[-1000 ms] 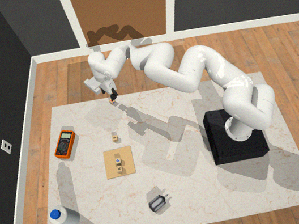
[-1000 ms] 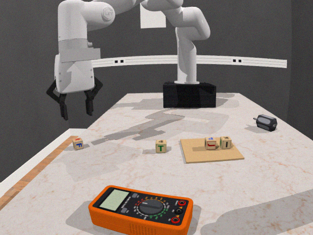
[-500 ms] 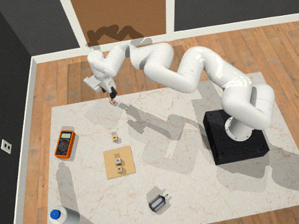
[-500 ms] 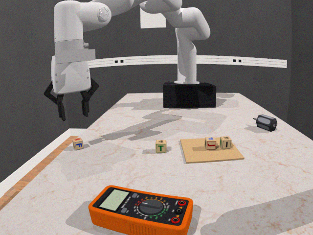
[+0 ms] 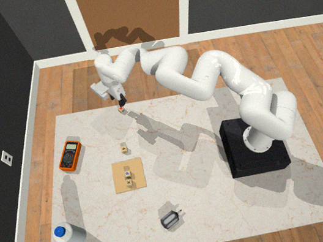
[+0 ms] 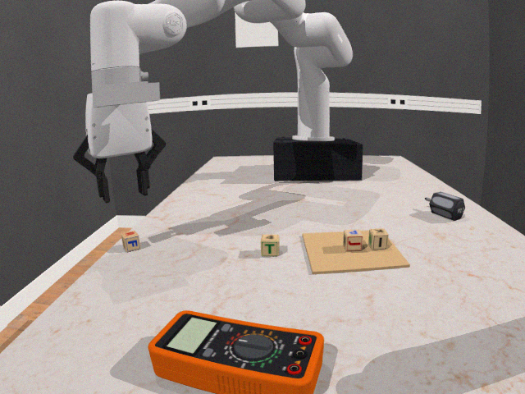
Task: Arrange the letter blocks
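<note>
My gripper (image 5: 122, 101) (image 6: 122, 193) is partly open and empty. It hangs well above a wooden block (image 5: 120, 109) that lies at the far edge of the marble top; in the exterior view that block (image 6: 130, 240) shows a blue F on its side. A second block (image 5: 124, 148) (image 6: 270, 245) with a green T on its side lies off the tan mat (image 5: 128, 174) (image 6: 353, 256). Two blocks sit close together on the mat: one (image 5: 127, 173) (image 6: 353, 240) shows a blue letter on top, the other (image 5: 128, 182) (image 6: 378, 238) a dark letter on top.
An orange multimeter (image 5: 70, 155) (image 6: 237, 350) lies left of the mat in the top view. A white bottle with a blue cap (image 5: 67, 233) stands at one corner. A black adapter (image 5: 170, 219) (image 6: 446, 205) lies beyond the mat. The black robot base (image 5: 253, 145) (image 6: 317, 158) stands on the marble top.
</note>
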